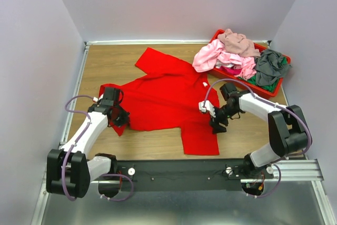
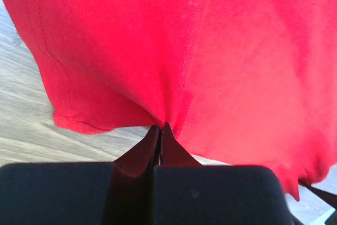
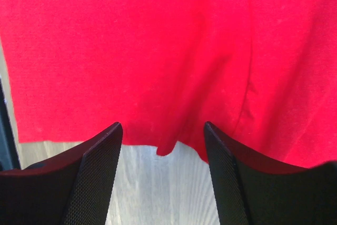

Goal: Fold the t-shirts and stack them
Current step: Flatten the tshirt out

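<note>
**Top view.**
- Tray (image 1: 266, 92): holds a heap of pink, beige, grey and green shirts (image 1: 237, 54), none of them folded.
- Red shirt (image 1: 163, 96): spread flat on the bench (image 1: 110, 61), just left of the tray and apart from it.
- Its white label (image 1: 206, 84) sits at the end nearest the tray, and what looks like the hem is at the end farthest from it. I judge the long axis to run crosswise, with the neck pointing toward the tray. One sleeve reaches away from the arms and the other toward them.
- Left jaws: at the shirt's corner farthest from the tray.
- Right jaws: at the shirt's near edge, on the tray side.

**Left wrist view.**
- Jaws are pressed together with a pinch of red shirt (image 2: 210, 51) between them, and the cloth puckers into the grip.
- A stitched edge hangs to one side, with bare bench (image 2: 21, 104) below it.

**Right wrist view.**
- Jaws stand wide apart and hold nothing.
- The red shirt (image 3: 131, 51) edge lies across the gap, a small fold of it dipping between the tips.
- Bench (image 3: 158, 193) shows beneath.

**Step in hand (judged).** This is the first fold of the first shirt, with one side gripped and the other only lined up. Nothing is stacked yet.

**Next move calls for.** The right jaws should close on that edge and take the cloth alone. Then both arms lift together and carry the near side over along the long axis, keeping the cloth taut enough not to bunch.
</note>
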You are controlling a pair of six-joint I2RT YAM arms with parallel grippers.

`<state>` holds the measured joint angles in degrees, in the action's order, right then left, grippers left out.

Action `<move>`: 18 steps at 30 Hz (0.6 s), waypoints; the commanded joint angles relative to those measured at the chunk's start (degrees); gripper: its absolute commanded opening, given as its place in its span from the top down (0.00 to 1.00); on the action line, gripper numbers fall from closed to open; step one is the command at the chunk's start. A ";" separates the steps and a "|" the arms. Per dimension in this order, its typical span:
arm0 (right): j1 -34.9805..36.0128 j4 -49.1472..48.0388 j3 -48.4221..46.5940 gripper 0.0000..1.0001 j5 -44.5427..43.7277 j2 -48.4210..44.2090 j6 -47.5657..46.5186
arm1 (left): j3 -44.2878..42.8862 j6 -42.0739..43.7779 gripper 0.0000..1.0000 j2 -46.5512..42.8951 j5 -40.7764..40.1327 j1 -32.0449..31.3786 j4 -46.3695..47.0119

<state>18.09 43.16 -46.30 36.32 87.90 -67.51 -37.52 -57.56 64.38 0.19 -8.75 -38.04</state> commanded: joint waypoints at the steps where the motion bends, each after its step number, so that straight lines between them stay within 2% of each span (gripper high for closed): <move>1: 1.60 -3.16 -0.37 0.32 -4.67 2.01 2.02 | 1.13 1.48 1.00 -1.98 3.24 -0.39 1.30; 8: 2.83 -4.75 -1.07 0.45 -8.36 4.56 5.54 | 1.40 1.57 1.00 -4.08 4.03 -0.39 1.30; 12: 3.62 -4.66 -2.21 0.69 -9.50 5.44 8.70 | 0.34 1.57 1.00 -5.40 3.86 -0.30 0.34; 16: 4.94 -0.89 -7.02 0.83 -10.48 5.44 11.08 | -2.11 1.57 1.00 -7.77 1.76 -0.30 -0.98; 18: 5.47 2.62 -9.58 0.94 -10.48 5.36 11.17 | -4.31 1.57 1.00 -8.65 -2.18 -0.30 -2.47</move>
<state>22.31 40.21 -51.72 28.69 92.40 -58.57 -37.71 -56.73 58.11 2.22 -8.75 -38.20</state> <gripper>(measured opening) 0.129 0.010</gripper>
